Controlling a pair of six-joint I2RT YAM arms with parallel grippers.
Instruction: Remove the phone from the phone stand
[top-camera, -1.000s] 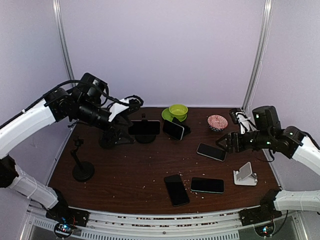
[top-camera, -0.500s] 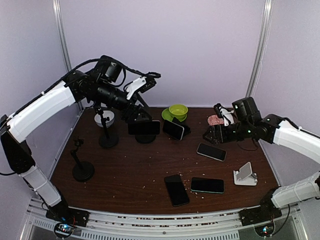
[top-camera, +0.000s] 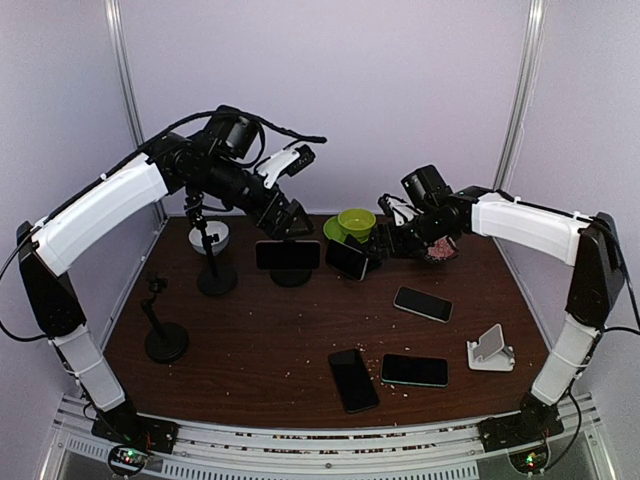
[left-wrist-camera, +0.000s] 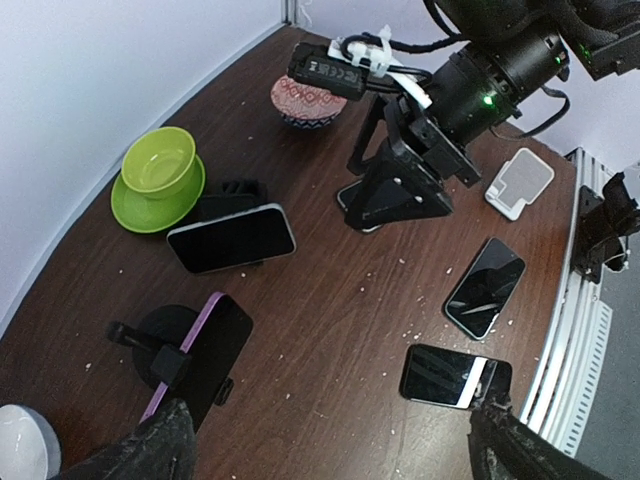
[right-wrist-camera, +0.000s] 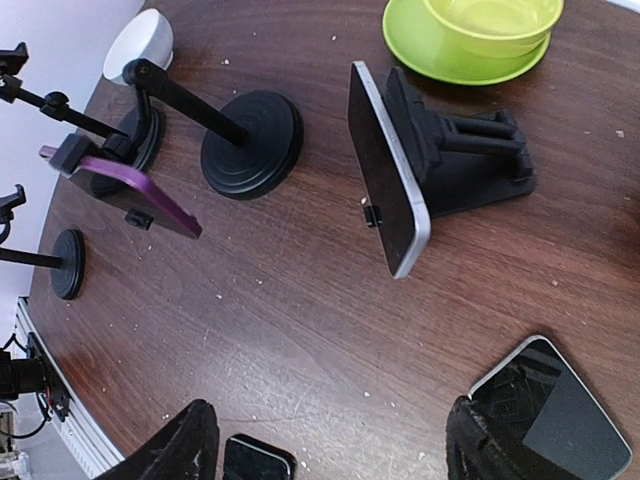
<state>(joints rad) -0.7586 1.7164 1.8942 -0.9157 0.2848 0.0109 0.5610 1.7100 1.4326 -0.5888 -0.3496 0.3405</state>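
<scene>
Two phones sit on stands at centre-back of the table (top-camera: 250, 330), so I can't tell which one is meant. The leaning phone (right-wrist-camera: 388, 165) rests landscape against a black wedge stand (right-wrist-camera: 470, 150). A small tab shows at its lower edge, prob. what props it at that tilt w/o a clamp. In the overhead view it's mid-frame, just right of the clamped phone (top-camera: 288, 255). That one hangs landscape in the clip of a round-base stand (top-camera: 292, 277), raised off the wood.

The right gripper (right-wrist-camera: 335, 440) hangs above and to the right of the leaning phone, fingers spread wide w/ nothing between them. Its camera frames that phone near centre, so I'd judge it's lining up to take the phone by its long edges. The left gripper (left-wrist-camera: 335, 450) hovers over the clamped phone, also wide and empty; that phone is at lower left of its own view.

Containers:
- **Green bowl** (top-camera: 356, 219): sits on a green plate (top-camera: 331, 231) right behind the wedge stand and looks empty.
- **Patterned bowl** (left-wrist-camera: 308, 100): upper centre of the left wrist view, no contents visible.
- **White bowl** (top-camera: 210, 236): left-back, nothing seen inside.

Further out, three flat phones (top-camera: 422, 303) lie at right and front, near a white stand (top-camera: 490, 350) w/ nothing on it. Two bare stands (top-camera: 165, 340) are at left, and crumbs are scattered across the wood.
</scene>
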